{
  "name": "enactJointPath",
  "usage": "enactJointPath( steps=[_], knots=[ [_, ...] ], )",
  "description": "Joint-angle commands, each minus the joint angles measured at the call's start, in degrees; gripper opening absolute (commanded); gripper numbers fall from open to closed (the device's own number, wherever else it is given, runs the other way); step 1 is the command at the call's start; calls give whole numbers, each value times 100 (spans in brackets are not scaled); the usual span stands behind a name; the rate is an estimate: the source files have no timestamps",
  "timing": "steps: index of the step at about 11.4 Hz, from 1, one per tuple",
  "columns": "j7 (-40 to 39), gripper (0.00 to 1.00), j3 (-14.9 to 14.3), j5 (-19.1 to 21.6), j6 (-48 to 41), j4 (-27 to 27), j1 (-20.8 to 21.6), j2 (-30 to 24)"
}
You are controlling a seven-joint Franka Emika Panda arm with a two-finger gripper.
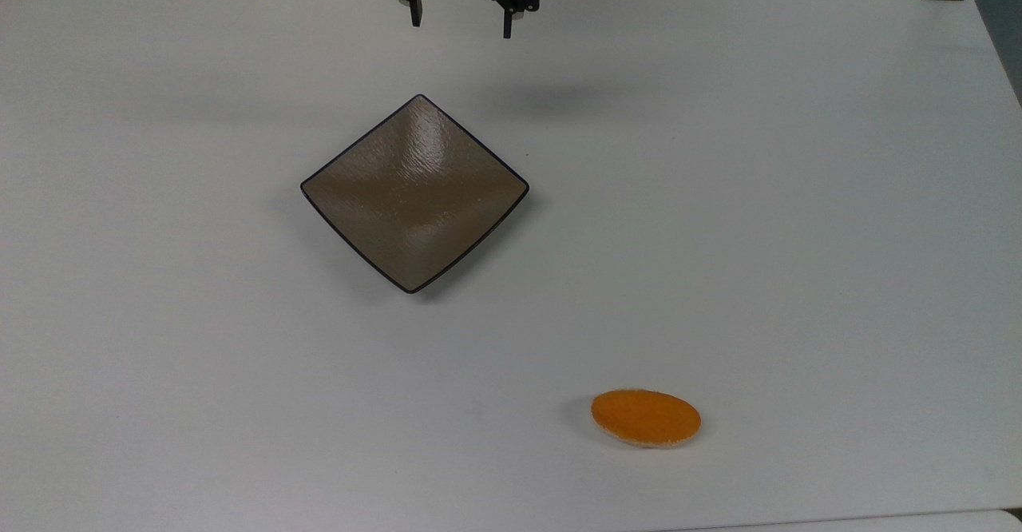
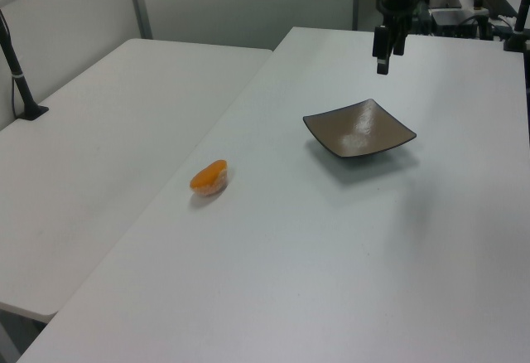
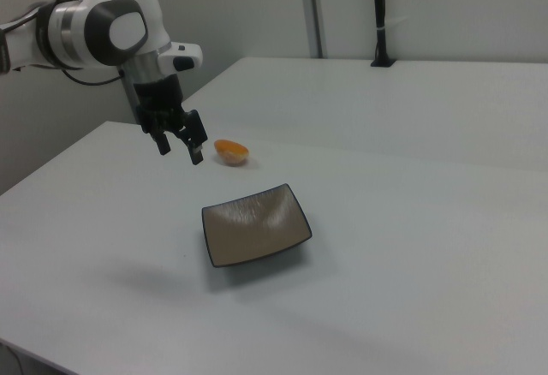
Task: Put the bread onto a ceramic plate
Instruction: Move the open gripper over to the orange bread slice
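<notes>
Square glossy brown-grey ceramic plate [image 1: 415,192] seen just left of centre in the top view, flat oval orange bread slice [image 1: 646,418] laid well apart at lower right on the white table [image 1: 798,236], black two-finger gripper [image 1: 461,27] held spread and empty at top centre.

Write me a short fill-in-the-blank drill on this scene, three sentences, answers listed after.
1. The ceramic plate has nothing on it; the bread lies on the white ____.
2. The pincer hangs in the air with its fingers ____, holding nothing.
3. In the top view, the bread lies toward the bottom ____ of the plate.

Missing words: table; open; right
</notes>
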Motion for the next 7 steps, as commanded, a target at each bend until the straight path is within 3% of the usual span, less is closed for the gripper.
enactJointPath(
  steps=[1,7],
  knots=[
    [-24,100,5,35,181,-68,33,28],
    [3,100,13,106,216,36,25,195]
  ],
)
